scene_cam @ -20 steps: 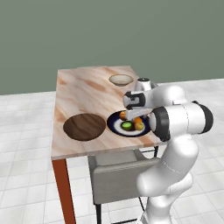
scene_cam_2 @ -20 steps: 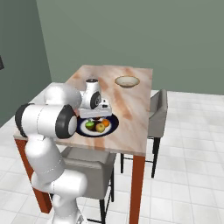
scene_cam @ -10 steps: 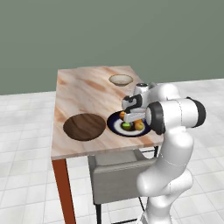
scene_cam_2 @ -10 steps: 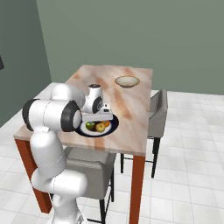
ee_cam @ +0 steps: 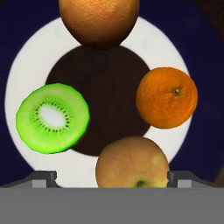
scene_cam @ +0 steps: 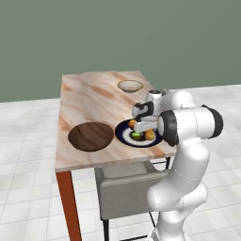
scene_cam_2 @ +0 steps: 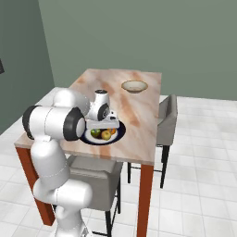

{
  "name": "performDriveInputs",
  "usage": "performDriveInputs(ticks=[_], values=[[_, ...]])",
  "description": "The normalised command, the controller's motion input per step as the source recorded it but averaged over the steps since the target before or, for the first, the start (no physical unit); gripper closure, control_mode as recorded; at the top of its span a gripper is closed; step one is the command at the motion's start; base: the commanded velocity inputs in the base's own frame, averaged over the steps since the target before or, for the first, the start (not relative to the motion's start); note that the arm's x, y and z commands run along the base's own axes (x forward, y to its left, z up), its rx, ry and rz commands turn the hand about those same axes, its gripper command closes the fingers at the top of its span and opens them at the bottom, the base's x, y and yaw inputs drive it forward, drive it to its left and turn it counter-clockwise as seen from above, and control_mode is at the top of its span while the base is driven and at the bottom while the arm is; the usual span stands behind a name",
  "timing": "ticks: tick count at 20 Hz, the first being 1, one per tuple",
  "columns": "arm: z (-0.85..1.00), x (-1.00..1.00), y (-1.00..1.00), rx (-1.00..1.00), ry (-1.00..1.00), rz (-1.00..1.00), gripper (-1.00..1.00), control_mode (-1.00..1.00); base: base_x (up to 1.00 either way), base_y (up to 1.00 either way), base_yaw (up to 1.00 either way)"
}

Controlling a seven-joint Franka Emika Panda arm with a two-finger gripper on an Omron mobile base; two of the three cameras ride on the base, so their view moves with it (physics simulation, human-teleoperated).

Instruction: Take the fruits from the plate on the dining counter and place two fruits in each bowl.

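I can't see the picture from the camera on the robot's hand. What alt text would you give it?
Four fruits sit on a navy plate with a white ring and dark centre: a green kiwi half at left, two oranges at top and right, and a yellowish apple nearest the camera. The apple lies between the gripper's two open finger tips.

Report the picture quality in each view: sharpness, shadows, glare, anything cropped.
Hand view: sharp close-up; the kiwi half shows seeds, the orange its stem dimple, the yellow apple is cut by the bottom band, the top fruit is cropped. Left base view: soft and flat-lit, no glare on the dining counter. Right base view: the plate is small, its fruits slightly blurred.
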Motion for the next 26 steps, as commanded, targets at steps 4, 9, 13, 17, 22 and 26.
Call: performDriveInputs(ticks=[4, 9, 13, 17, 22, 26], values=[[0.00, 0.00, -0.01, 0.00, 0.00, 0.00, -1.00, -1.00, 0.00, 0.00, 0.00], [-0.08, -0.02, -0.07, 0.00, 0.00, 0.00, -1.00, -1.00, 0.00, 0.00, 0.00], [-0.19, -0.16, -0.08, 0.00, 0.00, 0.00, -1.00, -1.00, 0.00, 0.00, 0.00], [-0.17, -0.05, -0.03, 0.00, 0.00, 0.00, -1.00, -1.00, 0.00, 0.00, 0.00], [-0.09, 0.01, 0.00, 0.00, 0.00, 0.00, -1.00, -1.00, 0.00, 0.00, 0.00], [-0.03, 0.00, 0.00, 0.00, 0.00, 0.00, -1.00, -1.00, 0.00, 0.00, 0.00]])
